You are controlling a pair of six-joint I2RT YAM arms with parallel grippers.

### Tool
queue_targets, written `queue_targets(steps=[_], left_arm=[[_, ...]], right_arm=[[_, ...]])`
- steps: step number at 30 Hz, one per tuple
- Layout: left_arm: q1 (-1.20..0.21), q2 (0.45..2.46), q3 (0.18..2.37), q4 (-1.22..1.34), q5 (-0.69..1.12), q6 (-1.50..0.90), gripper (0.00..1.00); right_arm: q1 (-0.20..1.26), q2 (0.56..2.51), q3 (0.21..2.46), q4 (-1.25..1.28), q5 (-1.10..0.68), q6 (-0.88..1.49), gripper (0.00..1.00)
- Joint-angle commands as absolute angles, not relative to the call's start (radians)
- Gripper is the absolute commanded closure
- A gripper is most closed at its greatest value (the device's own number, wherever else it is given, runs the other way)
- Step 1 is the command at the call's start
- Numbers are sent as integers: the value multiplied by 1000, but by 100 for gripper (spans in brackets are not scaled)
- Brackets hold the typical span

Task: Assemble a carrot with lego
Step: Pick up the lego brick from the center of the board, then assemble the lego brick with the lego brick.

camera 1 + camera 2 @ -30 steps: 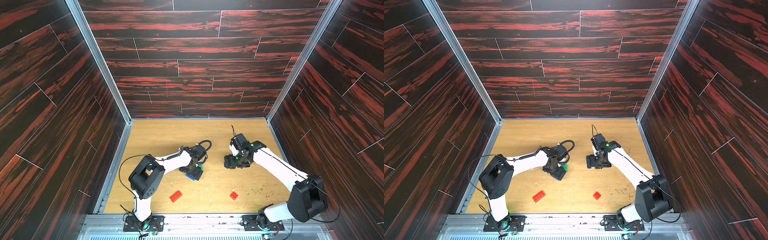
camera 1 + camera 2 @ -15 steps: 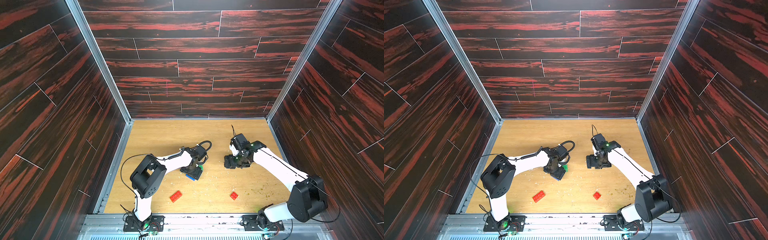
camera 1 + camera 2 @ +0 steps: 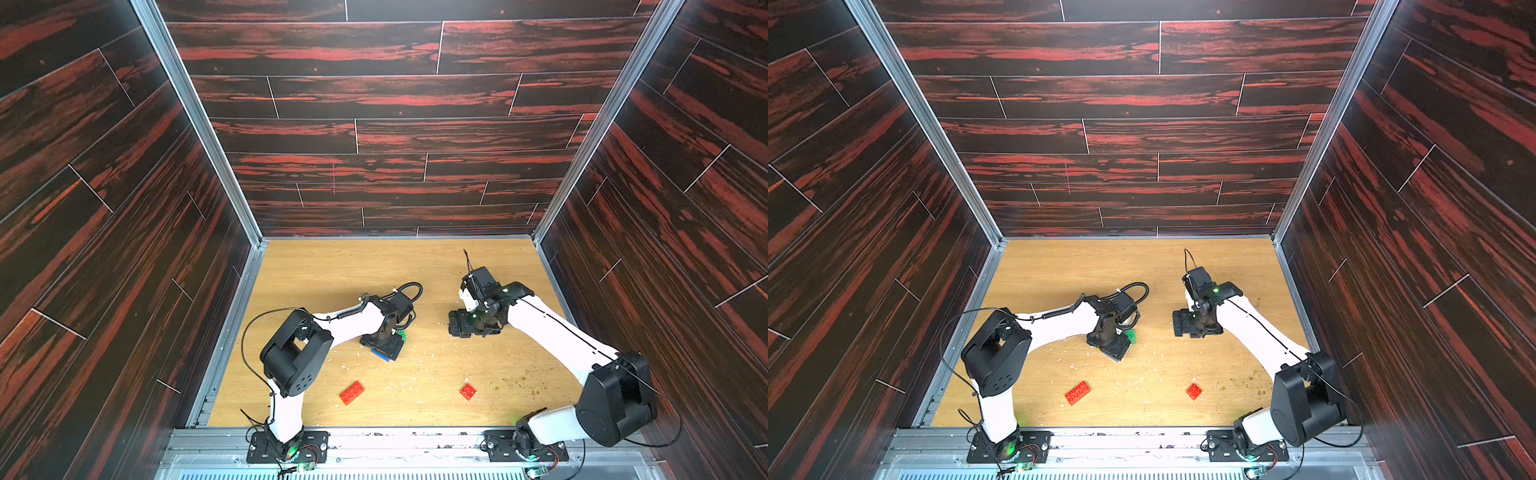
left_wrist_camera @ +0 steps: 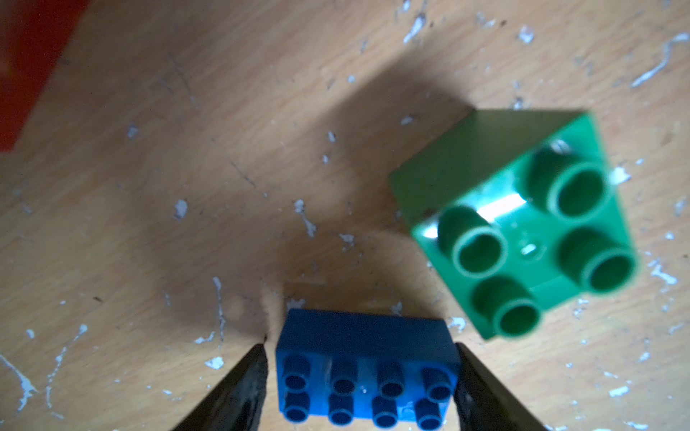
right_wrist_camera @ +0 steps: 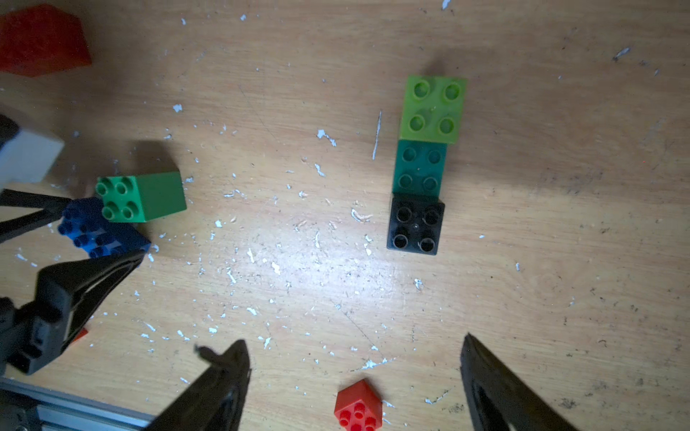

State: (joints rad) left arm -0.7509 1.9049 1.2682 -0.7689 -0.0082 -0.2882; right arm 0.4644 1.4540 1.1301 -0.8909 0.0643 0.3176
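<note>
Scuffed wood-grain tabletop (image 3: 374, 270) w/ dark plank walls (image 3: 374, 124); left gripper (image 4: 361, 349) clamps the blue eight-stud plastic brick (image 4: 367, 377) by its short ends, beside a green square brick (image 4: 522, 224); right gripper (image 5: 354, 339) hangs open. Bricks look light, rigid, slick: grip flat sides, not studs. In top views the lime-teal-black brick row (image 5: 422, 168) hides under the right arm (image 3: 552, 332).

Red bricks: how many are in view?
3. A long red brick and a small red brick lie loose at the front of the table; a blurred third red brick shows only in wrist views. Others may be hidden.
</note>
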Motion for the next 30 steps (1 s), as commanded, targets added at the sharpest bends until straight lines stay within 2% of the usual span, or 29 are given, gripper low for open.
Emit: queue_targets(steps=[1,6,10,16,25,30], left_arm=[[-749,1893,1257,-778,-22,-298,21],[-749,1889,1257,-778,-22,-301,25],[-750,1882,1255,-783,-22,-307,35],[-749,1828,1278,-856,-45,-365,41],[-750,1758,1390,-980,-74,-643,52],[-749,1799,1490,-982,-25,-797,54]], right_arm=[[462,1418,1143,-909,66,327,11],[462,1413,1143,-910,71,330,11],[462,1411,1143,-911,73,332,11],[462,1407,1149,-909,61,336,11],[460,1400,1129,-871,-9,369,11],[429,1370,1069,-791,-140,409,11]])
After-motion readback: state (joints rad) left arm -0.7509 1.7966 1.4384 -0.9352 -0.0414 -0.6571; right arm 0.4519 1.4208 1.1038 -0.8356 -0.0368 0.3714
